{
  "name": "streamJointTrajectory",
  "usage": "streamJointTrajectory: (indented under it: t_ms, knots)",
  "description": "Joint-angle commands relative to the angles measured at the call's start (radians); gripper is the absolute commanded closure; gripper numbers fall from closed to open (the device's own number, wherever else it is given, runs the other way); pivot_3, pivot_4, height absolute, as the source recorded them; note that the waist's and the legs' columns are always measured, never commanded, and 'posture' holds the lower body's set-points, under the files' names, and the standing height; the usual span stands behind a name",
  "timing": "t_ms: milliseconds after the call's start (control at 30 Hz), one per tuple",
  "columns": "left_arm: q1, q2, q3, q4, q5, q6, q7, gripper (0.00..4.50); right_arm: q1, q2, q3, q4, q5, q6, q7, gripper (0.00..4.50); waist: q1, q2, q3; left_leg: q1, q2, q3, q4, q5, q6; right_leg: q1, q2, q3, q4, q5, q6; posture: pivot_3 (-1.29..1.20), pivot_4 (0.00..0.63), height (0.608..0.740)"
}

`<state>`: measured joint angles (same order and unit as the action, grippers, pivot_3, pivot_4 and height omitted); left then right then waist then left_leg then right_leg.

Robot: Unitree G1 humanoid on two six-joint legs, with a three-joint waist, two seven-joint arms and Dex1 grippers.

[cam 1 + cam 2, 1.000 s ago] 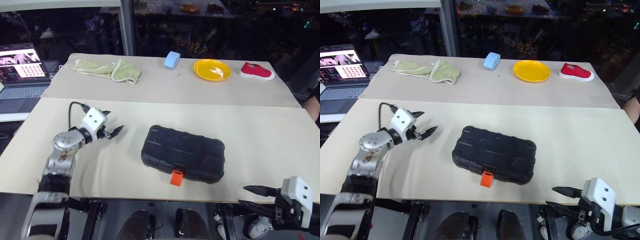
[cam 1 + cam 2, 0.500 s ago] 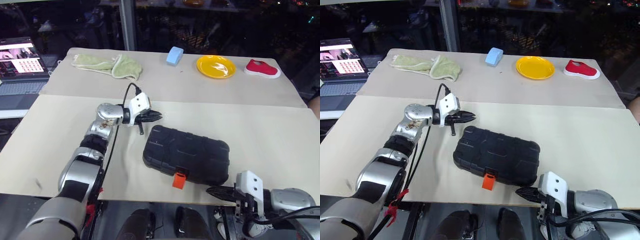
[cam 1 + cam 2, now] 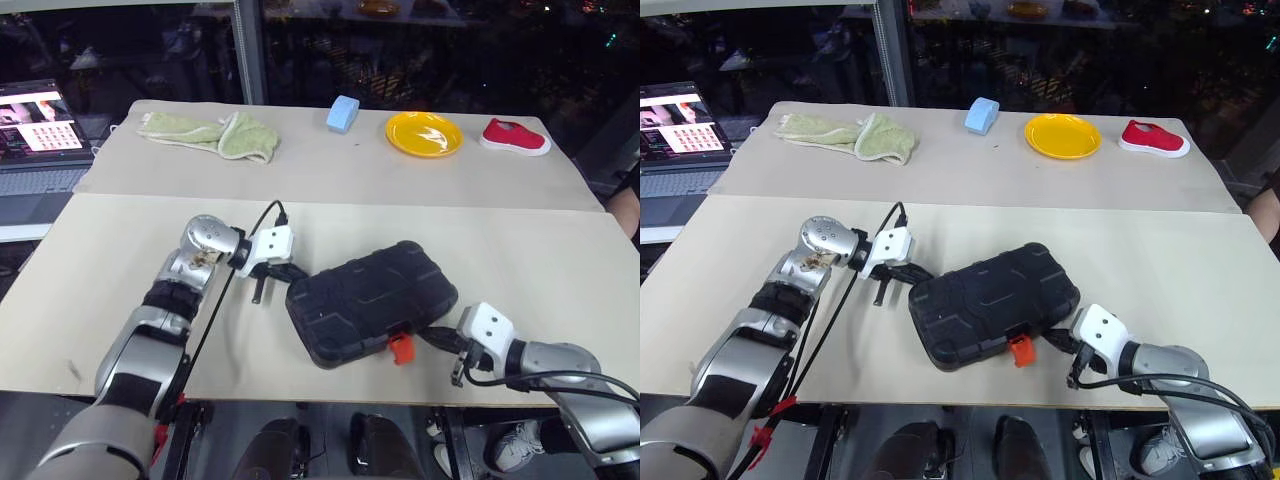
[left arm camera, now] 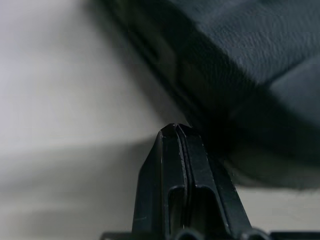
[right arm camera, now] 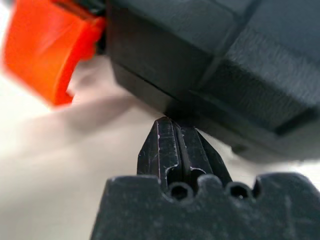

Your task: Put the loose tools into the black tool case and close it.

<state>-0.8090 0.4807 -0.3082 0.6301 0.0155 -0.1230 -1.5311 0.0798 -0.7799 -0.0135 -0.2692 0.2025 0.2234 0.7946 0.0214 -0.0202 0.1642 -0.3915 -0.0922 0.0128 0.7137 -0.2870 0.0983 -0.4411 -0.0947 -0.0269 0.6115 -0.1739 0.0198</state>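
Case [image 3: 372, 300] of black ribbed plastic is seen shut and skewed on the beige bench [image 3: 540, 260] in the eye views, orange latch [image 3: 401, 348] facing the near edge; the task is judged nearly finished. In the left wrist view, the left claw [image 4: 176, 131] is closed, empty, against a rounded corner. In the right wrist view, the right claw [image 5: 172, 125] is closed, empty, under the rim.

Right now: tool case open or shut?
Shut. The black tool case lies flat, lid down on its base, orange latch at the front edge.
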Motion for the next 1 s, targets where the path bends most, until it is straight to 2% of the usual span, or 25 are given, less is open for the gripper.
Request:
streamJointTrajectory:
  t_ms: [33,133,233,333,433,567,667,833,1000]
  knots:
    - [0.055,0.016,-0.019,-0.173,-0.054,0.088,-0.061,4.42,-0.028,-0.007,-0.05,-0.003,-0.008,0.001,-0.019,4.5,0.0,0.0,0.0,-0.001,0.0,0.0,0.0,0.0,0.001,-0.001,0.0,0.0,0.0,0.0,0.0,0.0,0.15,0.732]
    - [0.074,0.03,-0.01,-0.219,-0.062,0.128,-0.047,4.42,-0.011,-0.019,-0.078,-0.015,0.003,0.014,-0.009,4.5,0.003,0.0,0.0,-0.005,0.0,-0.001,0.0,0.002,0.004,-0.006,0.001,0.0,0.001,0.0,0.0,0.0,0.15,0.732]
    - [0.053,0.035,-0.004,-0.189,-0.04,0.1,-0.007,4.42,0.031,-0.046,-0.115,-0.044,0.025,0.035,0.024,4.5,0.009,0.001,0.0,-0.011,-0.001,-0.001,0.0,0.004,0.004,-0.013,0.001,0.0,0.002,0.0,-0.001,0.0,0.15,0.732]
    - [-0.057,0.019,0.024,-0.081,-0.037,0.099,0.039,4.42,0.121,-0.098,-0.167,-0.118,0.067,0.077,0.086,4.5,0.016,0.001,0.0,-0.011,-0.001,-0.001,0.001,0.004,0.003,-0.013,0.001,0.0,0.002,0.0,-0.001,0.0,0.15,0.732]
    - [-0.175,-0.012,0.05,-0.062,-0.112,0.204,-0.025,4.42,0.195,-0.126,-0.203,-0.201,0.103,0.134,0.116,4.5,0.027,0.0,0.0,-0.015,0.0,-0.002,0.003,0.006,0.003,-0.015,0.002,-0.002,0.003,0.001,-0.002,0.0,0.15,0.732]
    - [-0.194,-0.056,-0.031,-0.146,-0.138,0.201,-0.083,4.42,0.245,-0.142,-0.176,-0.278,0.095,0.174,0.127,4.5,0.021,0.003,-0.002,-0.013,0.0,-0.002,0.006,0.005,0.007,-0.011,0.001,-0.002,0.002,0.001,-0.001,0.0,0.15,0.732]
    - [-0.177,-0.082,-0.1,-0.174,-0.125,0.166,-0.083,4.42,0.231,-0.13,-0.149,-0.302,0.09,0.203,0.108,4.5,0.014,0.004,-0.002,-0.013,0.0,-0.002,0.006,0.005,0.008,-0.011,0.001,-0.001,0.001,0.001,0.0,0.0,0.15,0.732]
    - [-0.151,-0.121,-0.179,-0.123,-0.023,0.025,-0.057,4.42,0.167,-0.11,-0.088,-0.316,0.076,0.239,0.076,4.5,0.016,0.004,-0.002,-0.013,0.001,-0.001,0.006,0.006,0.005,-0.013,0.002,0.001,0.003,0.002,-0.002,0.0,0.15,0.732]
    - [-0.147,-0.148,-0.176,-0.101,-0.021,0.022,-0.037,4.42,0.093,-0.094,-0.078,-0.324,0.1,0.285,0.053,4.5,0.018,0.004,-0.003,-0.006,0.002,-0.001,0.006,0.002,0.004,-0.002,0.002,0.0,0.0,0.002,-0.001,0.0,0.15,0.732]
